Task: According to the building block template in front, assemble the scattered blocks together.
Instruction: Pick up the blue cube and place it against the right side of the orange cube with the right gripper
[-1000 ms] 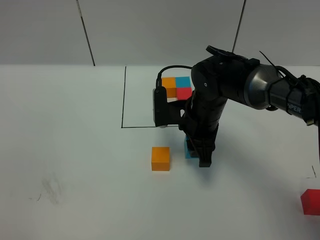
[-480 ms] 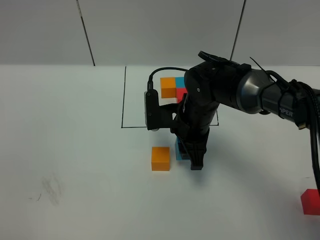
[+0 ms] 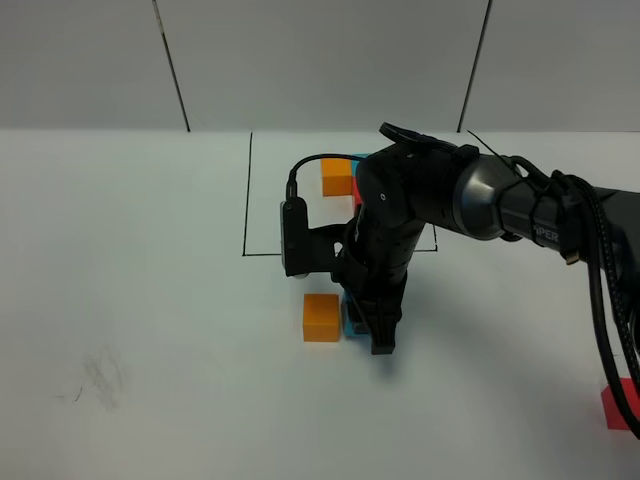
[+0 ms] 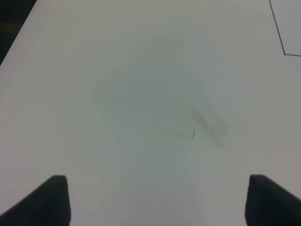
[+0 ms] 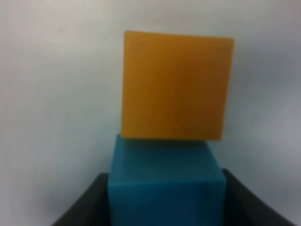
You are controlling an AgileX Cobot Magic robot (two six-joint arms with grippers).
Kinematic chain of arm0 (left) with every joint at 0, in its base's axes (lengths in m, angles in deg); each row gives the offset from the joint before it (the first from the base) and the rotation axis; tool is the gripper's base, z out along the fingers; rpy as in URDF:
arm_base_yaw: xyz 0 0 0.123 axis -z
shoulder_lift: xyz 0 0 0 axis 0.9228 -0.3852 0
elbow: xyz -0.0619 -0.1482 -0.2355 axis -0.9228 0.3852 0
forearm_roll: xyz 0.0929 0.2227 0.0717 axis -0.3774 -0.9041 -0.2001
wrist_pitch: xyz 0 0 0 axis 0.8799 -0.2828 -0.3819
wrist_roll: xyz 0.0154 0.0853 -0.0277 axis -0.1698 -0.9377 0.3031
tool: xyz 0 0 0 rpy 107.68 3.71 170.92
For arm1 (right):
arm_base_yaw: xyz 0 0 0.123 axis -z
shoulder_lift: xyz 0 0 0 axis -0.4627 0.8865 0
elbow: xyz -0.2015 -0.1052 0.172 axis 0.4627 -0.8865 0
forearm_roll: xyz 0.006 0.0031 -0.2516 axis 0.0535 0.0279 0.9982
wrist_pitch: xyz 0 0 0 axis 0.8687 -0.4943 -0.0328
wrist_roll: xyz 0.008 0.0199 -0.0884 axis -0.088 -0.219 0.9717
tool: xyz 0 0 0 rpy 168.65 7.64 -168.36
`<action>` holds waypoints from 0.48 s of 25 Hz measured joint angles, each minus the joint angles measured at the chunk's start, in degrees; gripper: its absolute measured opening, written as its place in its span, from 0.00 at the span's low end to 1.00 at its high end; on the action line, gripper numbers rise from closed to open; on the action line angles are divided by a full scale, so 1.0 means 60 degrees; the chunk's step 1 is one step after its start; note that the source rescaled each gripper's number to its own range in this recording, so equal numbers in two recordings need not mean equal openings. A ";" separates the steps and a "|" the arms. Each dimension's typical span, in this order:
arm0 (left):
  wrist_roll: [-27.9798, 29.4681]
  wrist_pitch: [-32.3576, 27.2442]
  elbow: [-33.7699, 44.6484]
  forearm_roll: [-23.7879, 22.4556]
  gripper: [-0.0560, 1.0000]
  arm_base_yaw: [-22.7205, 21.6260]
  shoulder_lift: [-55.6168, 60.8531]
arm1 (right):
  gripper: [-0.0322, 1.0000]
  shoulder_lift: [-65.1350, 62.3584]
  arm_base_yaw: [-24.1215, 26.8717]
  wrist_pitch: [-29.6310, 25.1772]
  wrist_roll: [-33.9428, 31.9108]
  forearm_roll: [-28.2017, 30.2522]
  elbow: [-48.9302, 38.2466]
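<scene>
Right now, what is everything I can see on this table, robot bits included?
orange cube: one, orange, loose, just in front of the drawn frame.
blue cube: one, blue, pressed against the orange cube, gripped from both sides.
red cube: one, red, alone at the far right.
template cubes: one group inside the frame; orange clear, blue and red mostly hidden.
drawn frame: one, black line, mid-table.
smudge: one, grey, front left.
table: one, white.
right gripper: one, black, shut on the blue cube.
left gripper: one, black, open over bare table.
</scene>
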 joint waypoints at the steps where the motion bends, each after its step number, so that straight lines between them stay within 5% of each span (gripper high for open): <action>1: 0.0000 0.0000 0.0000 0.0000 0.69 0.0000 0.0000 | 0.24 0.0035 0.0000 0.0000 0.0010 0.0000 0.0000; 12: 0.0000 0.0000 0.0000 0.0000 0.69 0.0000 0.0000 | 0.23 0.0221 0.0000 0.0295 0.0010 -0.0018 0.0000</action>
